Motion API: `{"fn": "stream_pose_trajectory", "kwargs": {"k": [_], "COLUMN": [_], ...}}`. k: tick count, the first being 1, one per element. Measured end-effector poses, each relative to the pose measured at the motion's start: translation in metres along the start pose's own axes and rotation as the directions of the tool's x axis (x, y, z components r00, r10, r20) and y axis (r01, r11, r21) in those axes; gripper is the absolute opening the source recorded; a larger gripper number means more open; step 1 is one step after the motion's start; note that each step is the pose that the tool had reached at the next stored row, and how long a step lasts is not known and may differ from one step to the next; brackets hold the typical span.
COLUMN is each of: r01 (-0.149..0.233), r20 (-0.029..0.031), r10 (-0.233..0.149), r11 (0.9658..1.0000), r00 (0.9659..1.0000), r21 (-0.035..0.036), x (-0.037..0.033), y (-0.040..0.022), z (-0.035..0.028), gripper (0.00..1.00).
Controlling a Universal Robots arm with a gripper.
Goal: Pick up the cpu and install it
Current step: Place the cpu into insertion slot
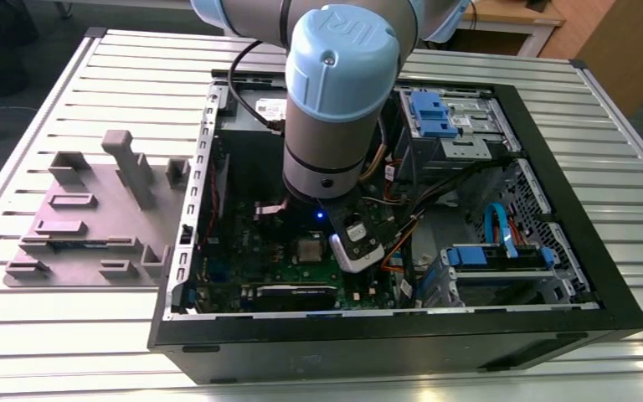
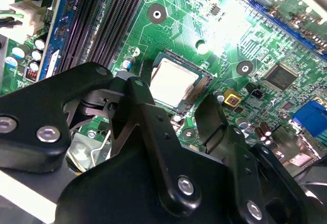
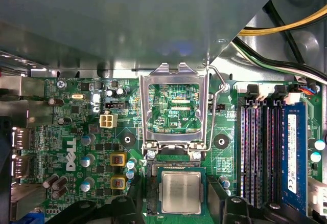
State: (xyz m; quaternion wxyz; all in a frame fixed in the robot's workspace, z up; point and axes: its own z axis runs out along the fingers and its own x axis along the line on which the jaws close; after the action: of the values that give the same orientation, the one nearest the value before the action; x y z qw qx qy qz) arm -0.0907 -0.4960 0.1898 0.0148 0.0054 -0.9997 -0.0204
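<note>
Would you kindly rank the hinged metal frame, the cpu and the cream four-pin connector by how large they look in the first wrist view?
1. hinged metal frame, largest, though it stands open and may be nearer the camera
2. cpu
3. cream four-pin connector, smallest

Single arm, grey with pale blue caps, wrist pointing straight down; in both wrist views the tool shows black fingers spread apart, gripping nothing
</note>
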Motion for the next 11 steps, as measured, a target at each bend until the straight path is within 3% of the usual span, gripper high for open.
{"fn": "stream_pose_trajectory", "kwargs": {"k": [11], "r01": [0.000], "r20": [0.0000], "r10": [0.000], "r11": [1.0000], "r00": [1.0000], "r21": [-0.0002], "x": [0.0000], "y": [0.0000], "z": [0.0000], "gripper": [0.60]}}
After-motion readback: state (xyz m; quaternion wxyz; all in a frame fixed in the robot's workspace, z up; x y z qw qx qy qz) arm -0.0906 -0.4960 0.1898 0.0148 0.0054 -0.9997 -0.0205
